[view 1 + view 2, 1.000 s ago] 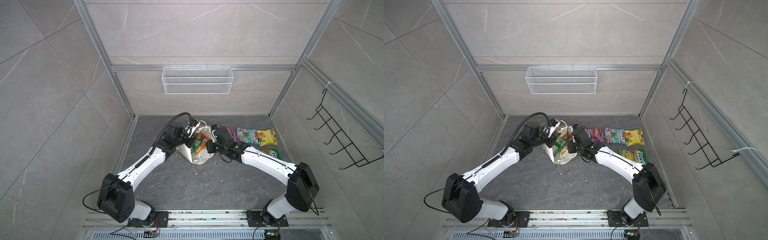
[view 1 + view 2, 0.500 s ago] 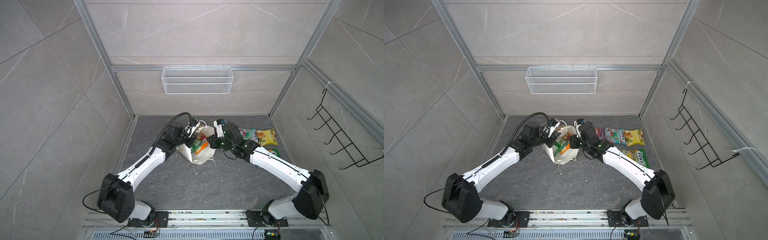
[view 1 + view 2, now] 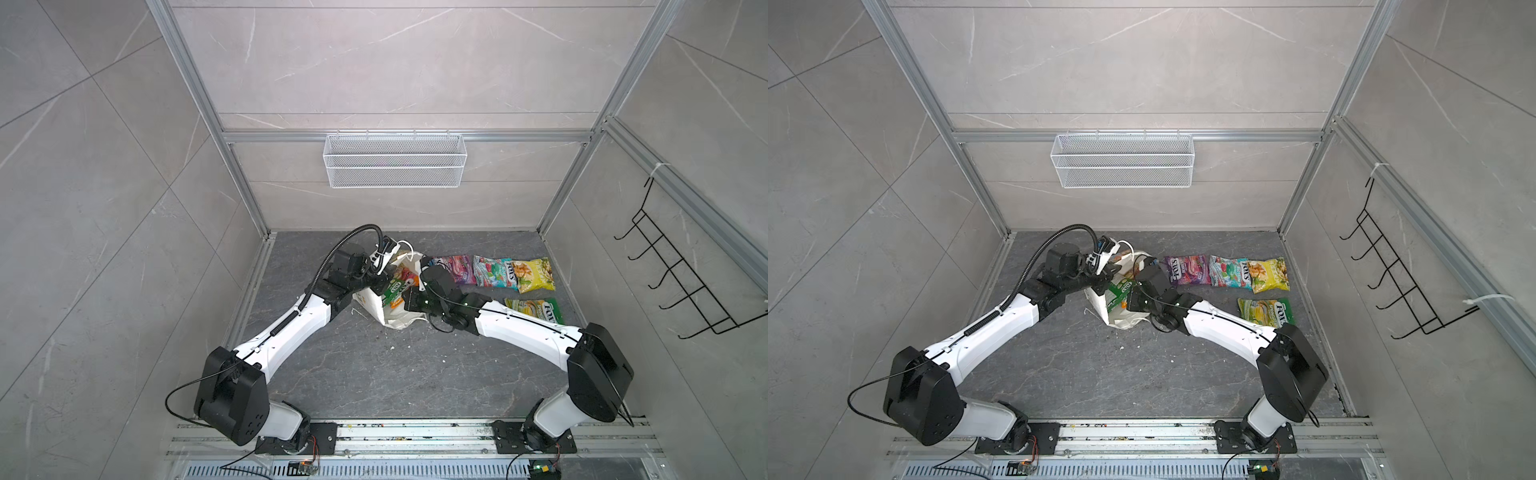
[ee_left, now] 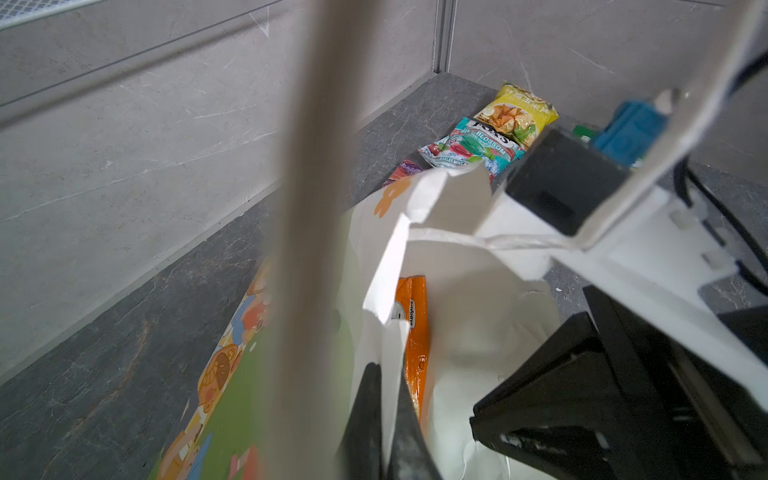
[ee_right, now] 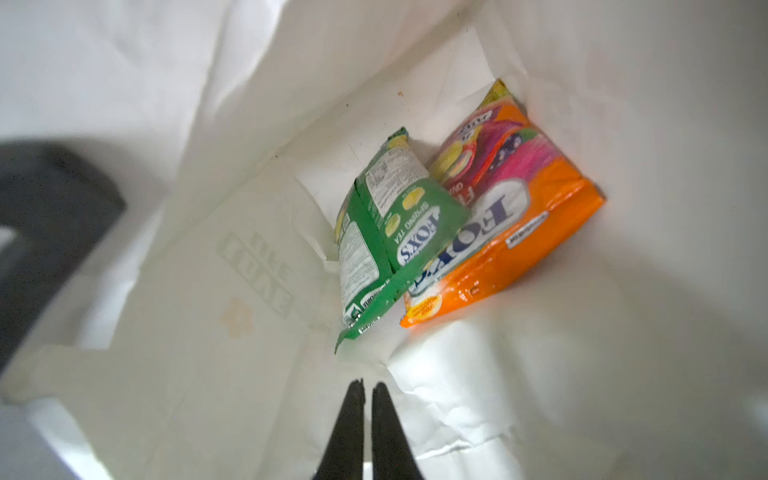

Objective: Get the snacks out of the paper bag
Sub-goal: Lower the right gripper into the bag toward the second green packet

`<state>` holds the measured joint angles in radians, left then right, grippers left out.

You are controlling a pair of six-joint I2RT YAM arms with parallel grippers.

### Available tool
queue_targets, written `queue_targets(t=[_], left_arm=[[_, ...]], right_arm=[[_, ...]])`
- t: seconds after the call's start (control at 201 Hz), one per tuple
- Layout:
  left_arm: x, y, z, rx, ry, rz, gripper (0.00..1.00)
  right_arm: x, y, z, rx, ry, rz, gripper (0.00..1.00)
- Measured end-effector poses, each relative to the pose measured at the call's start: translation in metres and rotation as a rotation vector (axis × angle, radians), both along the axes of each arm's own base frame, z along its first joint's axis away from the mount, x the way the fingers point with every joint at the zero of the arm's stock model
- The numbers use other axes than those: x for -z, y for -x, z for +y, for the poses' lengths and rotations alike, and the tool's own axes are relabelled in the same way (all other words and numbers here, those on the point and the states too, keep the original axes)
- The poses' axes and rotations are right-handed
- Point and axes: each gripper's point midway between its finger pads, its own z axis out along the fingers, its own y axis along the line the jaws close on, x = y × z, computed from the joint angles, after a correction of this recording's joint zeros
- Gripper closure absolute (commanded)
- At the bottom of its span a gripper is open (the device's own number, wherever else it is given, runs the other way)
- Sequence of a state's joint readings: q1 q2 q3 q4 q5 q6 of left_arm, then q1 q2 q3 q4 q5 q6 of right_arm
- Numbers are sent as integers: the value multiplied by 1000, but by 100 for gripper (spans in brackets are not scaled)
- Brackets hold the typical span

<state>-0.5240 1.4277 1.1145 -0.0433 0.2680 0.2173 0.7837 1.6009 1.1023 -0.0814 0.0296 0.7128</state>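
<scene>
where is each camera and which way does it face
Top views: high overhead, looking down at the floor; left arm, right arm whole.
Left wrist: at the paper bag rim, facing the chip bag; jaws pinch the rim.
Right wrist: inside the bag, facing down at the green packet; closed jaws.
Shared: top and left wrist show the chip bag.

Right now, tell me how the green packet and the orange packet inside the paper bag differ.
The green packet lies on top, overlapping the orange packet. The green packet looks narrower than the orange packet. The green packet reads "SPRING TEA"; the orange packet shows pink fruit art. Both carry the FOX'S logo and sit at the bottom of the paper bag.
</scene>
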Motion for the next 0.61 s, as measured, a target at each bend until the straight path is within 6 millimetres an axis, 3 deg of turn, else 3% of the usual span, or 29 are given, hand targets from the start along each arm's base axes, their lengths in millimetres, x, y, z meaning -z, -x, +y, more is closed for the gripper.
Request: queue_targets(t=[0.289, 0.418, 0.503, 0.607], left_arm=[[0, 0, 0, -1, 2, 2, 100], [0, 1, -1, 2, 3, 3, 100], [0, 1, -2, 3, 3, 3, 100], [0, 1, -2, 3, 3, 4, 100]], right_arm=[[12, 9, 9, 2, 31, -22, 89], [31, 6, 14, 15, 43, 12, 80], [44, 3, 14, 33, 52, 38, 79], [50, -4, 17, 52, 45, 52, 72]])
